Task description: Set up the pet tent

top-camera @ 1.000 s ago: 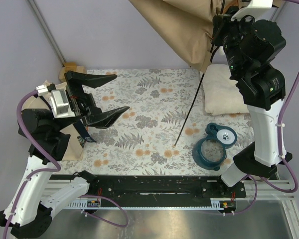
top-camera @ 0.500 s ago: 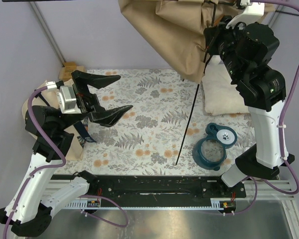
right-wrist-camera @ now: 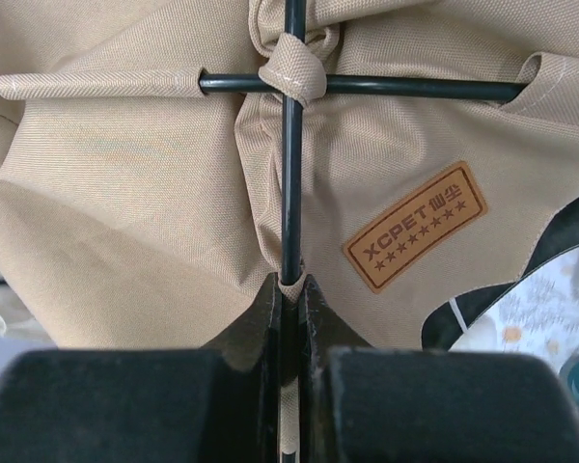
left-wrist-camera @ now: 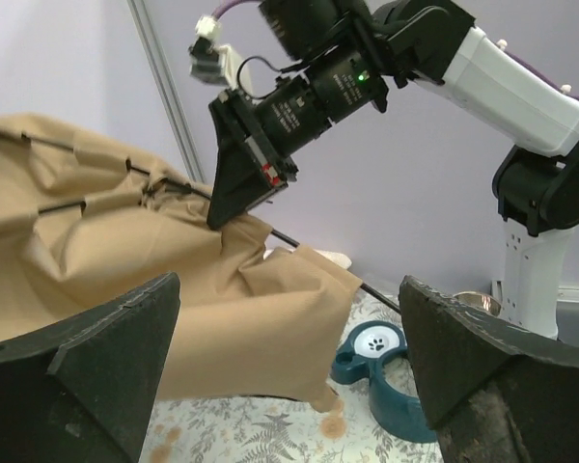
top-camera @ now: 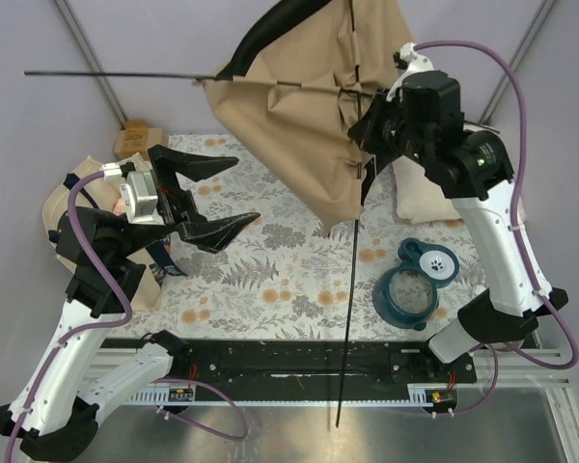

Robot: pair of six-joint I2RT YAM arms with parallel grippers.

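The pet tent (top-camera: pixel 309 106) is tan canvas with black trim, held in the air above the table's far middle. Its thin dark poles cross; one pole (top-camera: pixel 350 289) hangs down toward the front edge, another sticks out far left. My right gripper (top-camera: pixel 365 125) is shut on a pole and its canvas sleeve (right-wrist-camera: pixel 290 280), below the crossing and beside the brown label patch (right-wrist-camera: pixel 416 238). The tent (left-wrist-camera: pixel 125 280) hangs in front of my left gripper (top-camera: pixel 217 193), which is wide open, empty and raised at the left. No pompom shows.
A teal double pet bowl (top-camera: pixel 415 280) sits at the right front of the floral mat (top-camera: pixel 270 260). A cream pillow (top-camera: pixel 420 188) lies at the right rear. A beige tote bag (top-camera: pixel 140 285) lies under my left arm. Purple walls enclose the back.
My right gripper has swung the tent down and leftward; the hanging pole's tip went from the mat to past the front rail. My left gripper shifted slightly right, still open.
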